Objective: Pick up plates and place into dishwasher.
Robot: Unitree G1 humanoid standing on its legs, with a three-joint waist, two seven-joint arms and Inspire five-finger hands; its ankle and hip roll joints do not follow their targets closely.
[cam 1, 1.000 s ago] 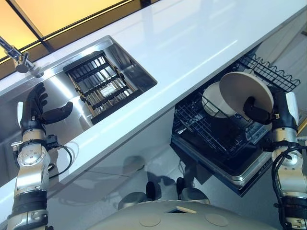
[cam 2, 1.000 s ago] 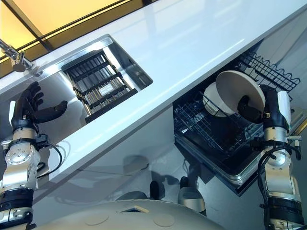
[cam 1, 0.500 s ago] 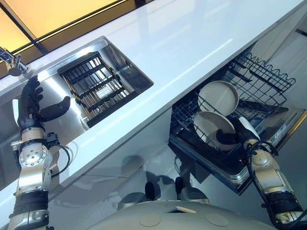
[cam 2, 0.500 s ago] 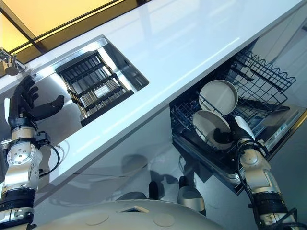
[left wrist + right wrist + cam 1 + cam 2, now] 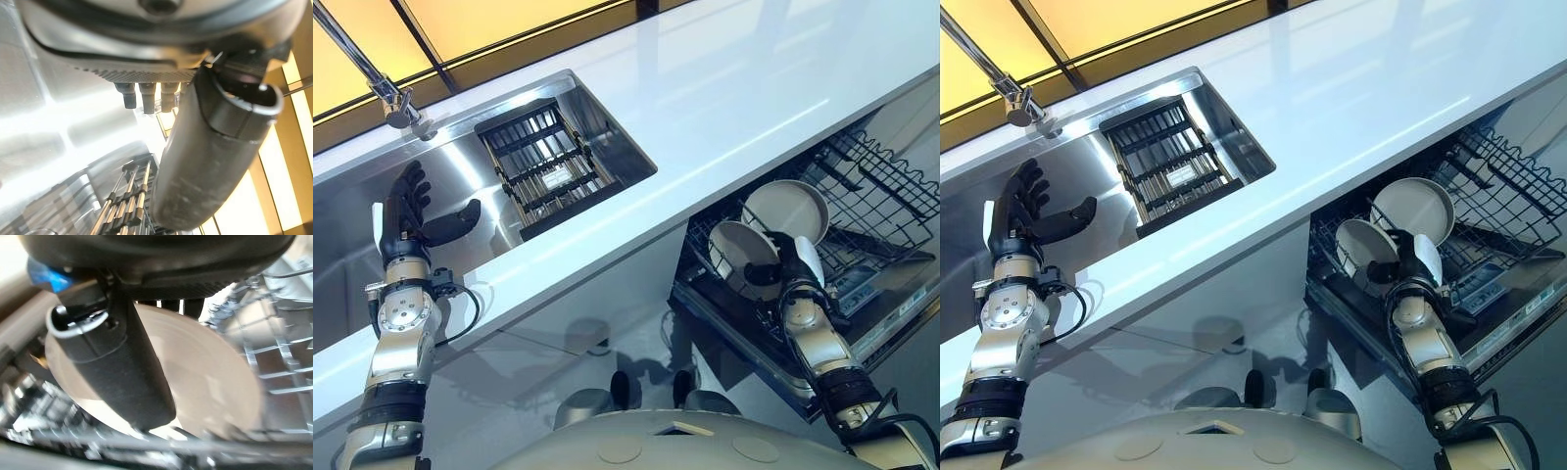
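A beige plate (image 5: 736, 251) stands on edge in the front of the open dishwasher's black wire rack (image 5: 876, 196). My right hand (image 5: 787, 273) is opening around it, and the thumb (image 5: 128, 367) lies across the plate (image 5: 210, 382) face with the fingers behind it. A second beige plate (image 5: 790, 207) stands upright in the rack just behind the first. My left hand (image 5: 405, 210) hangs open above the steel sink (image 5: 460, 166), thumb (image 5: 215, 147) spread, holding nothing.
A black slatted insert (image 5: 544, 163) sits in the sink's right half, with a faucet (image 5: 384, 86) at the back left. The white counter (image 5: 724, 88) runs diagonally above the dishwasher. The dishwasher door (image 5: 886, 328) lies folded down beneath the rack.
My right hand has brought the plate down from above the rack into its front slots, beside the standing plate. The camera has shifted; the left hand stays open over the sink.
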